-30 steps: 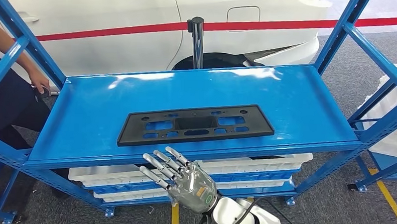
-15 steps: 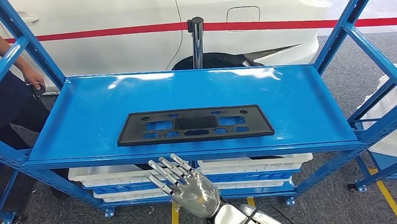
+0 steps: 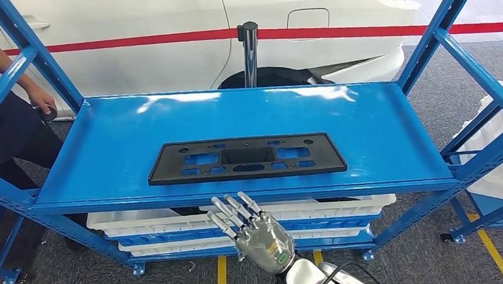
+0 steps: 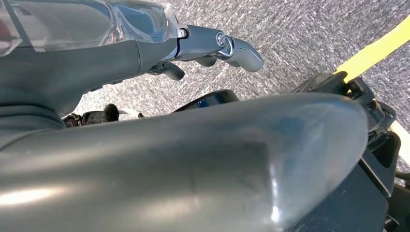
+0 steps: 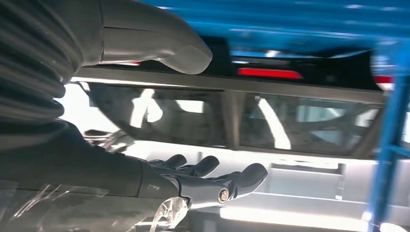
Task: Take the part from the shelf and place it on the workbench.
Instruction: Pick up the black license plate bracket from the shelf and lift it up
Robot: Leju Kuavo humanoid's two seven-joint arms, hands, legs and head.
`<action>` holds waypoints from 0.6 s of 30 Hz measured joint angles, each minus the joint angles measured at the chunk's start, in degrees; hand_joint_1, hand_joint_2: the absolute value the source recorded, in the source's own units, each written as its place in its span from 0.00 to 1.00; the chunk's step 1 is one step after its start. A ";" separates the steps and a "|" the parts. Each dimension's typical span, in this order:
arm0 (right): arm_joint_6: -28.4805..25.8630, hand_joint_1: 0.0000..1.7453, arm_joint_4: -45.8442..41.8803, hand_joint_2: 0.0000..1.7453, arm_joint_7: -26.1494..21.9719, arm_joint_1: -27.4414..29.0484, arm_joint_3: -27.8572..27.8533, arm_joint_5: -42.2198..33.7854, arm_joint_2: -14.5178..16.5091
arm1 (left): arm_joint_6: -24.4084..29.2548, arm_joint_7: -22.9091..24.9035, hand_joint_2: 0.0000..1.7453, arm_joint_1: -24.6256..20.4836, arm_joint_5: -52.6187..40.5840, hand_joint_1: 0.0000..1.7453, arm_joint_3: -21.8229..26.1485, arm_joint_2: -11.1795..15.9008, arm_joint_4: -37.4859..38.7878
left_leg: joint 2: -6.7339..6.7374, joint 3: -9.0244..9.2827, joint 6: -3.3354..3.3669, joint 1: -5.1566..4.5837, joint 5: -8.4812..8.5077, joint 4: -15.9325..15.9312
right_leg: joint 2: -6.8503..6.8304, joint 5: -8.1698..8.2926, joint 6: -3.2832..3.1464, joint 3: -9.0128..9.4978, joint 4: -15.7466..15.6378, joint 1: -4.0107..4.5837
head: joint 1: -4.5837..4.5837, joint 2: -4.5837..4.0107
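One flat black plastic part with cut-out holes (image 3: 248, 157) lies on the top board of the blue metal shelf (image 3: 388, 134). It is long and thin like a plate holder for a car. It rests near the front edge of the shelf board, about in the middle from side to side, and nothing touches it.

The right robot hand (image 3: 255, 229) is below the front edge of the shelf board, just under the black part and a little toward its right end. Its fingers (image 3: 229, 212) are spread apart and point up at the shelf edge. It holds nothing and does not touch the part. In the right wrist view the same robot hand (image 5: 159, 186) has its dark fingers stretched out under the blue shelf board.

The left robot hand (image 4: 145, 53) hangs down over the grey carpet floor (image 4: 300, 34). Its fingers look bent, but I cannot tell if it is open or closed.

Under the shelf board lie white plastic trays (image 3: 335, 207) on a lower level. Behind the shelf stands a white car behind a red barrier belt, and a dark metal post (image 3: 249, 50). Left of the shelf, a person's hand (image 3: 41, 102) is near the blue shelf leg.
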 joint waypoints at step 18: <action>-1.70 0.00 -0.02 1.00 6.19 3.15 -8.14 -0.04 -3.76 | 0.62 0.62 0.00 0.02 -0.38 0.00 0.00 0.04 0.00 | 0.00 0.01 0.00 0.00 0.00 0.00 | -0.01 0.00 0.00 0.00 -0.01 -0.02 | 0.00 0.00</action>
